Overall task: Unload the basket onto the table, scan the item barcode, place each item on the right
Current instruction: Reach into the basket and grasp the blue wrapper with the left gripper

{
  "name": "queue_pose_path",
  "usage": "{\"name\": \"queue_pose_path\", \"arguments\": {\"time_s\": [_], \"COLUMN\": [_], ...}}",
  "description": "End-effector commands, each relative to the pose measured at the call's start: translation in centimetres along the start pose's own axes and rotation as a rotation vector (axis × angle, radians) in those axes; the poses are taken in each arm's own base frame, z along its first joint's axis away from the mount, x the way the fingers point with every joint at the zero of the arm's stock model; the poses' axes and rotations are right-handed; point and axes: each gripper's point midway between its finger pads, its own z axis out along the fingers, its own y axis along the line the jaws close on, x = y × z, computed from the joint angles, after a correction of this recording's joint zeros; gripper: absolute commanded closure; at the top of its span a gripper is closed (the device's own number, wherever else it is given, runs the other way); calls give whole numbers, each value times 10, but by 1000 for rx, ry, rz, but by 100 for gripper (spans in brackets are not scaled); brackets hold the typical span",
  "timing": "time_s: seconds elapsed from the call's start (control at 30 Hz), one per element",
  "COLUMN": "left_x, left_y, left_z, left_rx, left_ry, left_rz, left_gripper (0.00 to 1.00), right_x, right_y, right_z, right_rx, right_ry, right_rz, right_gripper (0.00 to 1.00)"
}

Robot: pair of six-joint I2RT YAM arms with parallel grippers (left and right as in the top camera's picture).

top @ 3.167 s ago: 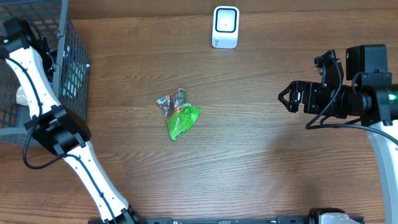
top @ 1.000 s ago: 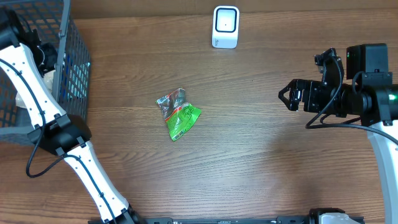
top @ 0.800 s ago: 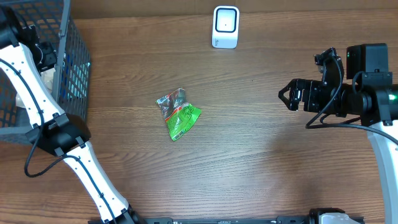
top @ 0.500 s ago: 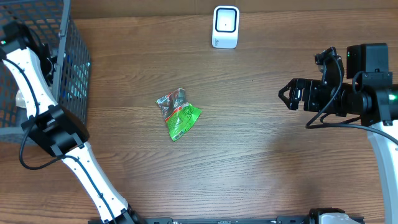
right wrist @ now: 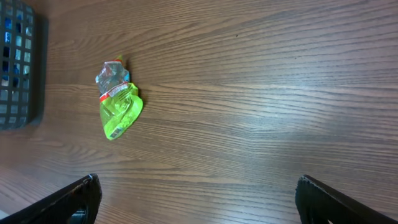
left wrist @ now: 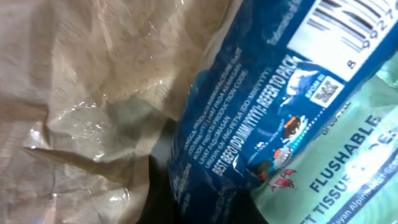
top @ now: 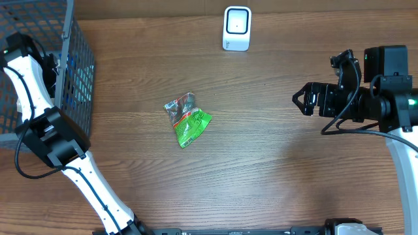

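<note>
Wooden table. Wire basket, upper left, hides the left end effector, pressed together near a blue packet; any grip is unclear. Right end effector, centre right, spread and empty. Scanner, top centre. Risk: the slick packet slips, or its barcode faces away.

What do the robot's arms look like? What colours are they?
Both arms are white tubes joined by chunky black joints. The left arm has a thin black cable looping beside it. The right arm ends in a boxy black part with a small green light and black fingers.
</note>
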Motion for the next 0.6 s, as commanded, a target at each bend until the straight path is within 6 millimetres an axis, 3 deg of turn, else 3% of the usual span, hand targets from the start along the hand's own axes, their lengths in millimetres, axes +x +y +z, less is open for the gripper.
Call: {"name": "queue_pose_path", "arguments": {"time_s": [0.0,0.1,0.23,0.4,0.57], "left_x": [23,19,5,-15,-18], "left_y": [-24,-25,-32,-36,-38], "left_z": [27,12,-28,-107,-195], "left_rx": [106,105,142,147,140], "left_ry": [112,101,29,-149,-357], "left_rz": [-7,-38,-32,-40,-34], "left_gripper": [96,96,96,96,96], "right_x": [-7,-7,-7,-6,-6], "right_y": [7,7,7,6,6], "right_z": [-6,-6,-6,-6,-6], "right_rx": [-15,-15,-15,-14,-14], "right_ry": [-25,-25,-25,-21,-22], "right_rz": [-12,-12,-12,-11,-11], "right_gripper": [0,0,0,0,0]}}
